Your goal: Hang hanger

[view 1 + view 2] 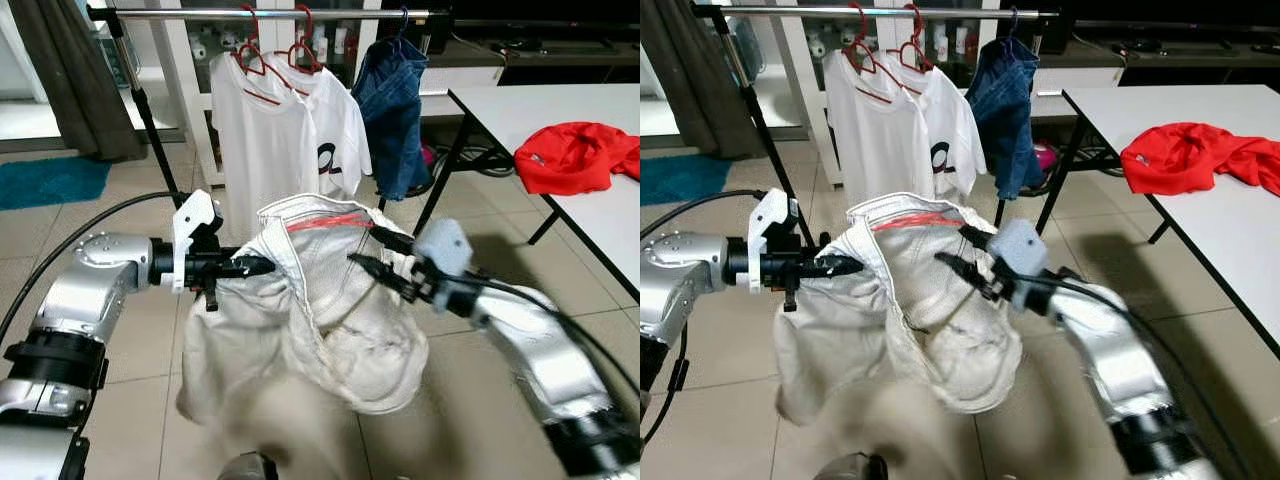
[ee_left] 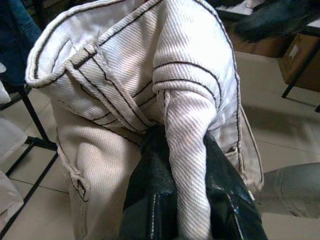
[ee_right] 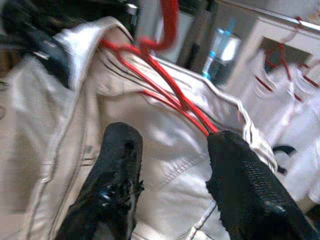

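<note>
Left gripper (image 1: pixel 262 265) jaws clamp the white jeans (image 1: pixel 330 310); right gripper (image 1: pixel 365 250) – jaws apart – beside their red hanger (image 1: pixel 330 221).

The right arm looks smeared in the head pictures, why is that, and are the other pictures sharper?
Eye views: the right claw and its arm are motion-blurred, while the rack and the red cloth stay crisp. Left wrist view: sharp on the cream jeans pinched in the left claw, background soft. Right wrist view: blurred throughout, the red hanger streaked.
</note>
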Controlling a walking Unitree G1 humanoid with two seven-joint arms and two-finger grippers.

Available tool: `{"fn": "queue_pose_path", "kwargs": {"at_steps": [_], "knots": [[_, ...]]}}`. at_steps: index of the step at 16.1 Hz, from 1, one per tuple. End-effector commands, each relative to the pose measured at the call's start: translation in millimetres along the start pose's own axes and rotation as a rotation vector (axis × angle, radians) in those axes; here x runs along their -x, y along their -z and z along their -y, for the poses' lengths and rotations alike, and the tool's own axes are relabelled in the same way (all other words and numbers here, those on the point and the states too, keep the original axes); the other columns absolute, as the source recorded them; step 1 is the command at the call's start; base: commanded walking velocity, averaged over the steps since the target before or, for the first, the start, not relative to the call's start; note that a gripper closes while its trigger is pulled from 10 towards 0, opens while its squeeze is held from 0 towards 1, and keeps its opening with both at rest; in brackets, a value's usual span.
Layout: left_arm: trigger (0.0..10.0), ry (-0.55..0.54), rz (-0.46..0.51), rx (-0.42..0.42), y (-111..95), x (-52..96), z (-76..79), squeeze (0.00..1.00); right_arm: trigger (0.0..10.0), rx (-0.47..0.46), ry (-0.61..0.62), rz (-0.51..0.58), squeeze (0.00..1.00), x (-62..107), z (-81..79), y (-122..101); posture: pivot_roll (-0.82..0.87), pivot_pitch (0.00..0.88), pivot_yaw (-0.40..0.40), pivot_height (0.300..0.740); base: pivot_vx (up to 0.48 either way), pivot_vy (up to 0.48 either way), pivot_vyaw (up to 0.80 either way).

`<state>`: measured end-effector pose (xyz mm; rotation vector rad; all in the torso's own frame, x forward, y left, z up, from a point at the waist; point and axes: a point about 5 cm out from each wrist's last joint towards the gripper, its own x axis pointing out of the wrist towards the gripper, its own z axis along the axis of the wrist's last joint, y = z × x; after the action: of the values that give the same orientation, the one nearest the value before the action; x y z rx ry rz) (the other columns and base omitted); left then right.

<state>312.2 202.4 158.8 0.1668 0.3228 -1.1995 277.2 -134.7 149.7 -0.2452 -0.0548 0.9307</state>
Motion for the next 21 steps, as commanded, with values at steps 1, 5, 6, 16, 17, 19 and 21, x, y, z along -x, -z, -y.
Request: {"fn": "queue_pose_path", "kwargs": {"at_steps": [1,5,6,16,17,19,21], "knots": [[0.0,-0.007,0.04,-0.063,-15.8,5.5,-3.6,0.0,10.0,0.006,-0.012,0.033,1.0,4.7,4.0,-9.1,-0.08,0.0,0.01,0.74,0.0,0.0,0.0],[0.0,0.05,0.012,-0.07,-11.8,8.5,-2.3,0.0,10.0,0.085,-0.098,0.029,1.0,18.2,18.8,-28.8,-0.09,0.0,0.013,0.74,0.0,0.0,0.0],[0.0,0.07,0.012,-0.069,-11.6,8.7,-1.6,0.0,10.0,0.088,-0.134,0.022,1.0,16.9,20.4,-32.2,-0.09,0.0,0.012,0.74,0.0,0.0,0.0],[0.0,0.201,0.007,-0.08,-16.2,6.2,11.9,0.0,0.0,0.13,-0.332,-0.084,0.0,-32.8,18.5,-27.7,-0.07,0.0,-0.025,0.74,0.0,0.0,0.0],[0.0,0.208,0.01,-0.081,-17.4,7.0,13.2,0.0,0.0,0.127,-0.34,-0.1,0.0,-33.9,19.2,-25.5,-0.07,0.0,-0.025,0.74,0.0,0.0,0.0],[0.0,0.227,0.014,-0.082,-19.2,7.4,15.9,0.0,0.0,0.12,-0.35,-0.131,0.0,-35.0,19.9,-21.4,-0.07,0.0,-0.028,0.74,0.0,0.0,0.0],[0.0,0.244,0.021,-0.081,-22.0,7.7,18.9,0.0,0.0,0.113,-0.355,-0.175,0.0,-35.6,22.8,-14.2,-0.06,0.0,-0.031,0.74,0.0,0.0,0.0]]}}
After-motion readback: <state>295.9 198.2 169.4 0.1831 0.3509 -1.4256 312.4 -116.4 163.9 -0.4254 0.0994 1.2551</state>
